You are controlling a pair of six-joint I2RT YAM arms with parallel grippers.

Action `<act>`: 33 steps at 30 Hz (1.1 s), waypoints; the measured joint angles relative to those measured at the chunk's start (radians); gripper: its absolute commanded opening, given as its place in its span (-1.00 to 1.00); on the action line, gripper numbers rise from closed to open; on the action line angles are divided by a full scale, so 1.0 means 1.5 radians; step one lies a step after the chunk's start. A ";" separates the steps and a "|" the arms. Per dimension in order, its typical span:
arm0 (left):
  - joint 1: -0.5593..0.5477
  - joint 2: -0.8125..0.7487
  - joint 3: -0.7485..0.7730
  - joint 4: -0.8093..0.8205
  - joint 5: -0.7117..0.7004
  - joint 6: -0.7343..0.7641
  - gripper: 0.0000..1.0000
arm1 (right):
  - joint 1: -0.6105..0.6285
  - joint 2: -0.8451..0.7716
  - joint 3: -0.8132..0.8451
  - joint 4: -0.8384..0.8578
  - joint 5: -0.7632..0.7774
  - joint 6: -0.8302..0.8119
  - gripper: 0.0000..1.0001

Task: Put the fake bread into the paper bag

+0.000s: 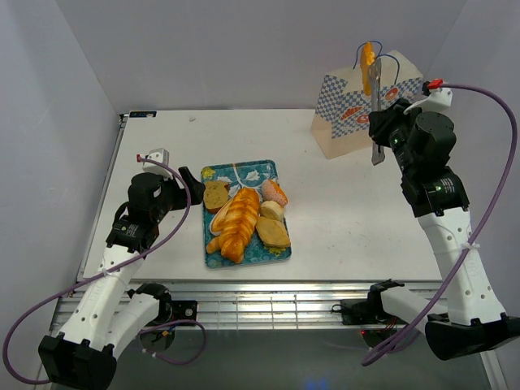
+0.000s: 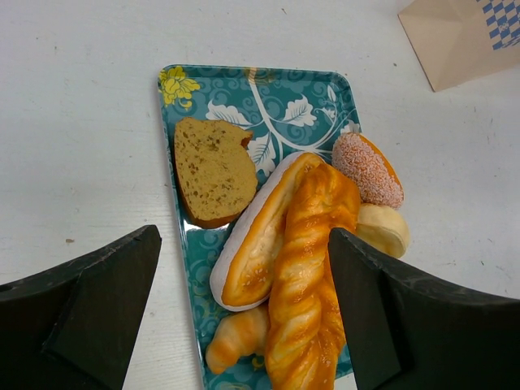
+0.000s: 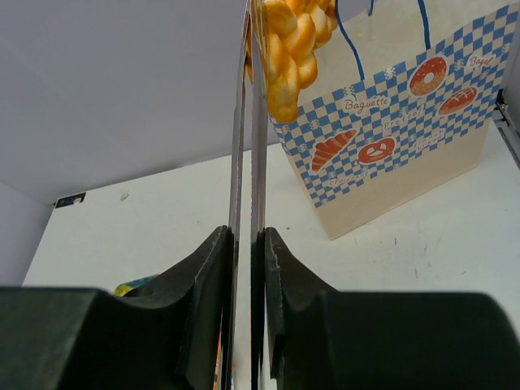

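Note:
My right gripper [image 1: 380, 128] is shut on the metal tongs [image 1: 375, 85], which pinch a small braided fake bread piece [image 1: 368, 55] high above the paper bag [image 1: 351, 122]. In the right wrist view the tongs [image 3: 246, 122] run up between my fingers [image 3: 245, 244] to the bread [image 3: 286, 49], beside the checked bag [image 3: 390, 138]. My left gripper [image 1: 187, 180] is open and empty, hovering at the left edge of the blue tray [image 1: 244, 169]. On the tray lie a toast slice [image 2: 213, 169], a long bun [image 2: 260, 236], a braided loaf [image 2: 313, 276], a sugared roll [image 2: 367, 169], a pale roll [image 2: 383, 229] and a croissant [image 2: 236, 337].
The bag stands at the back right of the white table, its corner showing in the left wrist view [image 2: 463, 36]. White walls close in the table at the back and sides.

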 measured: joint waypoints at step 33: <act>0.000 -0.001 0.000 0.000 0.018 -0.002 0.88 | -0.091 0.086 0.013 -0.014 -0.119 0.063 -0.55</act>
